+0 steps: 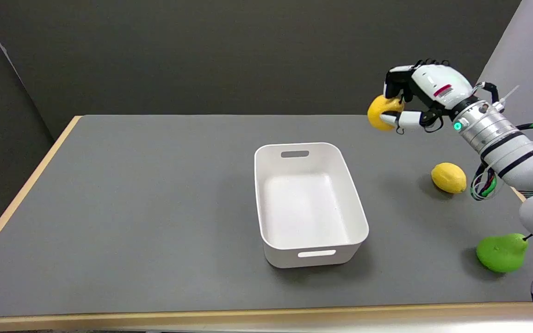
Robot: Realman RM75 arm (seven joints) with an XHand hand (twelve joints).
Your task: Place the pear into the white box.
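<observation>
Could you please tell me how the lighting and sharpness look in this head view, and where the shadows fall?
Head view: even, soft light; the white box interior is bright, nearly washed out; faint shadows lie left of the lemon and green pear; the right hand and the yellow fruit it holds look sharp, without motion blur.

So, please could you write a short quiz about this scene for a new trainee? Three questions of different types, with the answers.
1. True or false: the white box already has fruit in it.
2. What does the right hand hold?
A. the green pear
B. a yellow-orange fruit
C. nothing
3. Fill in: the lemon lies on the table to the picture's ____ of the box.

Key: 1 false; 2 B; 3 right.
</observation>
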